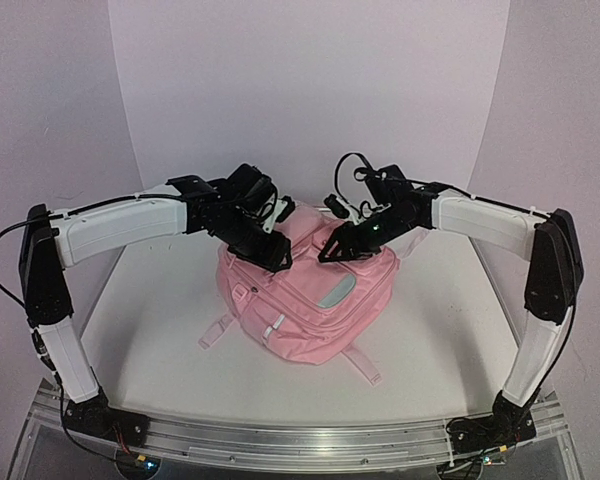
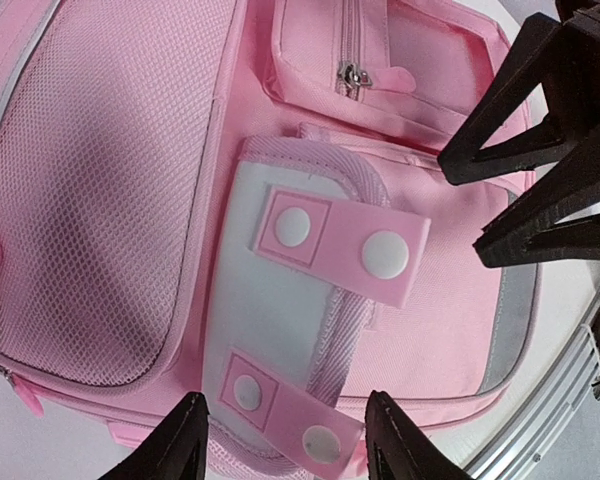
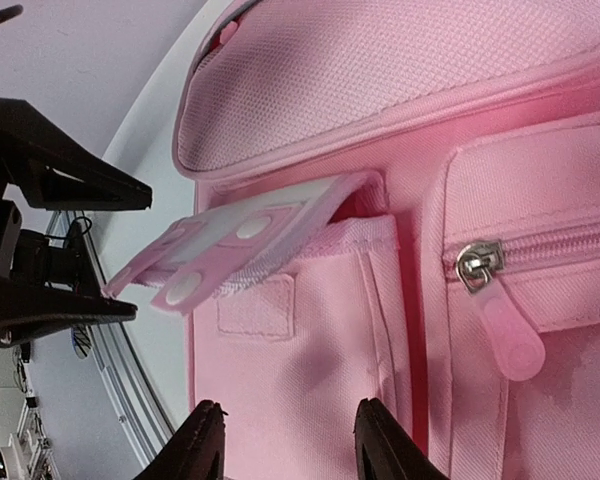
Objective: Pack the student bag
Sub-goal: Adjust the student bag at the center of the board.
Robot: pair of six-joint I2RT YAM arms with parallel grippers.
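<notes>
Pink fabric bag (image 1: 310,300) sits mid tabletop (image 1: 150,310), front up, straps toward the near rail (image 1: 310,438). Left arm (image 1: 120,225) reaches in over the bag's upper left. Left jaws are partly open and hold nothing; they hang just above the flap (image 2: 280,300). Right arm (image 1: 480,220) mirrors it from the upper right. Right jaws are partly open too, empty, low over the front pocket (image 3: 310,340).

Progress, as a judgement: early or between steps. No item to pack shows in any view. The zip (image 3: 500,300) on the side pocket is shut. Only the flap is lifted, so a pocket looks opened for loading. Left to do: get things in, close the flap, zip up. Whether anything is already inside, cannot tell.

Views differ. Top view gives the whole layout, both arms and the bag's place, but the flap is hidden under the jaws. Left wrist view shows the flap's pale underside, two pink tabs with white snaps (image 2: 385,253), the mesh panel (image 2: 100,200) and the right jaws off to the right. Right wrist view shows the flap side-on, propped away from the pocket mouth, plus the zip pull (image 3: 510,340) and the left jaws at the left edge.
</notes>
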